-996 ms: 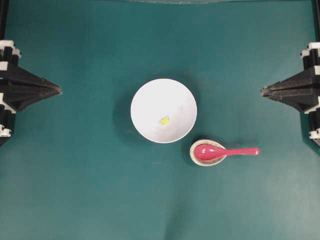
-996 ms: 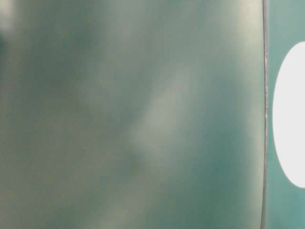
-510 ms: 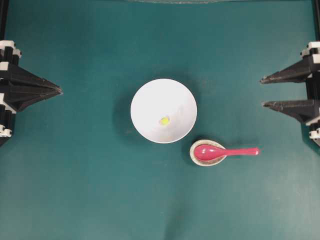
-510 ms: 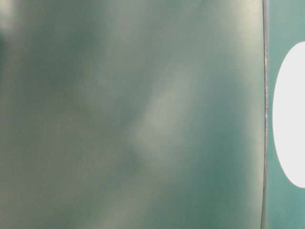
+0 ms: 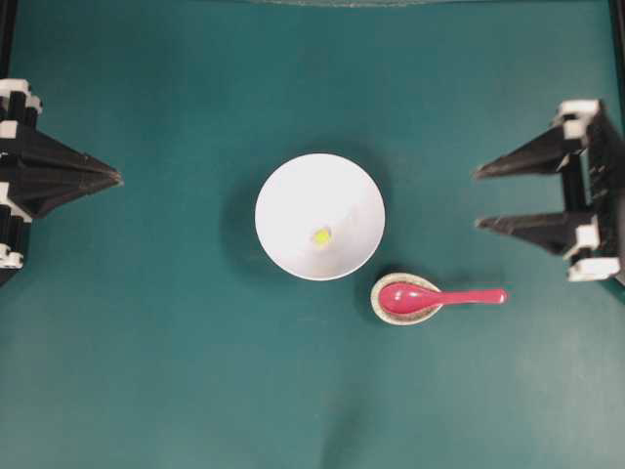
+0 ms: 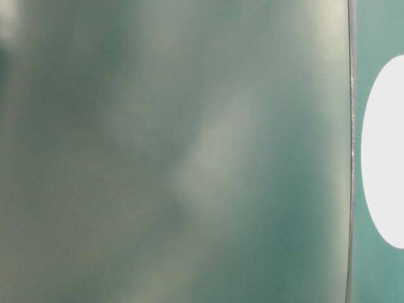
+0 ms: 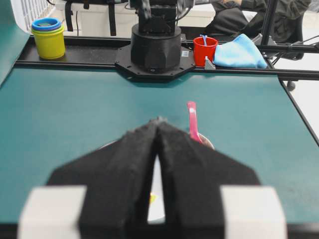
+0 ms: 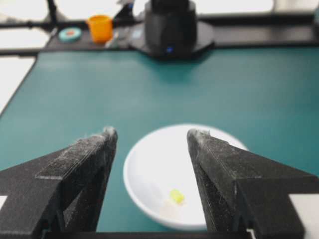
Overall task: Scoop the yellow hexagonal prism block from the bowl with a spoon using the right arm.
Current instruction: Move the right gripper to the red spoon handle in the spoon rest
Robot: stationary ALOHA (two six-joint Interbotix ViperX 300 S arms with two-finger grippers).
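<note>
A tiny yellow hexagonal prism block (image 5: 321,235) (image 8: 176,195) lies inside the white bowl (image 5: 293,191) (image 8: 149,159) at the middle of the teal table. The pink-red spoon (image 5: 439,296) (image 7: 192,121) lies just right of the bowl's front, its scoop in a small speckled rest (image 5: 391,309) and its handle pointing right. My right gripper (image 5: 479,198) (image 8: 152,133) hangs open and empty at the right edge, well apart from the spoon. At the left edge my left gripper (image 5: 117,178) (image 7: 158,120) is shut with nothing in it.
In the table-level view a blurred teal surface fills the frame, with part of the bowl (image 6: 385,151) at the right. Behind the table stand a yellow cup stack (image 7: 48,37), a red cup (image 7: 205,50), a blue cloth (image 7: 239,52) and an orange cup (image 8: 100,27).
The right gripper's fingers have spread from shut to wide open, and the gripper has come a little leftward towards the table's middle. The left gripper, bowl and spoon have not moved.
</note>
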